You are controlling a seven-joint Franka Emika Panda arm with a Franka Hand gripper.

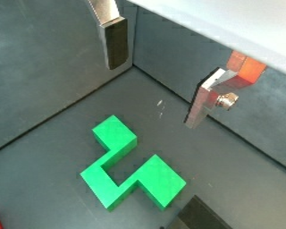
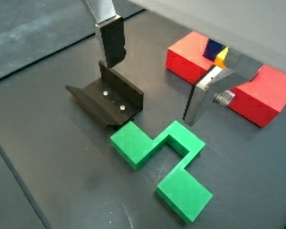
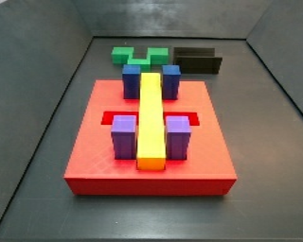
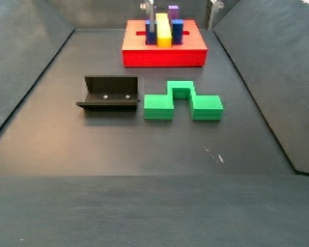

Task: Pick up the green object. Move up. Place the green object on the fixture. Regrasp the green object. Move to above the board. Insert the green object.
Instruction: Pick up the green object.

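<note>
The green object lies flat on the dark floor, just beside the fixture and in front of the board. Both wrist views look down on the green object. My gripper hangs open above the floor, over the green object, with nothing between its fingers. In a wrist view the fixture sits close by one finger and the board lies behind the other. The green object and the fixture lie beyond the board.
Blue and purple pegs and a long yellow bar stand on the board. Grey walls enclose the floor on all sides. Bare floor stretches in front of the green object.
</note>
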